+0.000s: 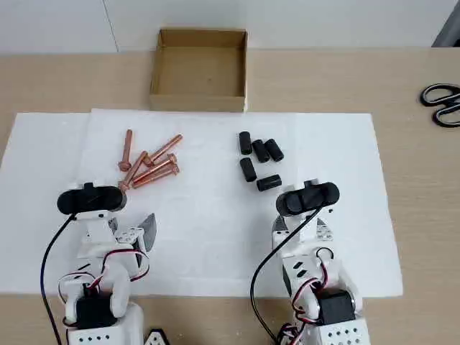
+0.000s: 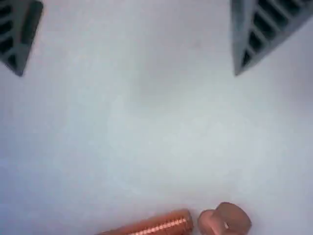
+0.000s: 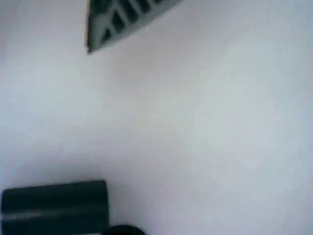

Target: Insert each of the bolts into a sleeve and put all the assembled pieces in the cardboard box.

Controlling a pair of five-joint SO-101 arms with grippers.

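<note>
- left pincer (image 2: pixel 128 73) is spread wide, nothing between its fingers (image 2: pixel 254 34), hanging low over the white paper (image 1: pixel 215 237)
- in its wrist view, a bolt head (image 2: pixel 225 220) and the threaded end of another bolt lie on the paper close ahead, not touching the pincer
- right pincer (image 1: pixel 302 219) sits tucked under its camera, so honestly I can't tell if it's spread or pressed together
- in its wrist view, the nearest sleeve (image 3: pixel 54 205) lies on its side on the paper close by
- the bolts (image 1: pixel 151 164), five copper ones, sit in a loose pile just in front of the left arm; a few cross or touch, and one lies a bit apart on the outer side
- the sleeves (image 1: pixel 260 162), five short black ones, lie in a loose cluster in front of the right arm, well apart from the bolts
- no bolt is in a sleeve yet, and every piece is lying on the paper
- the cardboard box (image 1: pixel 198 103) stands past the far edge of the paper, roughly between the two piles, open on top with its brown floor in plain sight
- scissors (image 1: pixel 442 104) lie on the wooden tabletop (image 1: pixel 424 215), way off at the far right
</note>
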